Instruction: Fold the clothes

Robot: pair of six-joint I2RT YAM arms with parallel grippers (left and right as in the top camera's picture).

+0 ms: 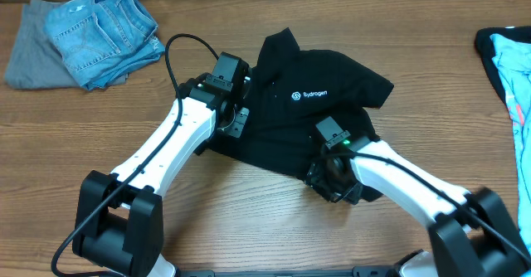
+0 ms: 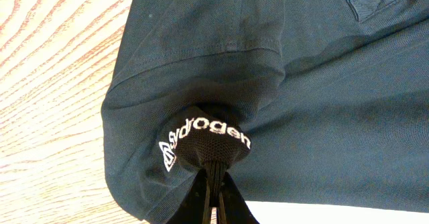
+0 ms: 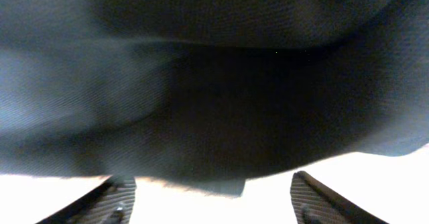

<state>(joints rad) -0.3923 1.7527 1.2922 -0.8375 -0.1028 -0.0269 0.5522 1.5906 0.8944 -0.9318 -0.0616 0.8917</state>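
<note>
A black polo shirt (image 1: pixel 315 111) with a white "Sydrogen" logo lies on the wooden table, partly folded. My left gripper (image 1: pixel 236 115) is at the shirt's left edge and is shut on a pinch of its fabric; the left wrist view shows the jaws (image 2: pixel 214 177) closed on the black fabric. My right gripper (image 1: pixel 332 177) is at the shirt's lower right hem. In the right wrist view its jaws (image 3: pixel 211 197) are open, with black fabric (image 3: pixel 201 83) just beyond the fingertips.
A folded pair of blue jeans (image 1: pixel 104 28) lies on a grey garment (image 1: pixel 29 57) at the back left. A teal and black garment (image 1: pixel 510 70) lies at the right edge.
</note>
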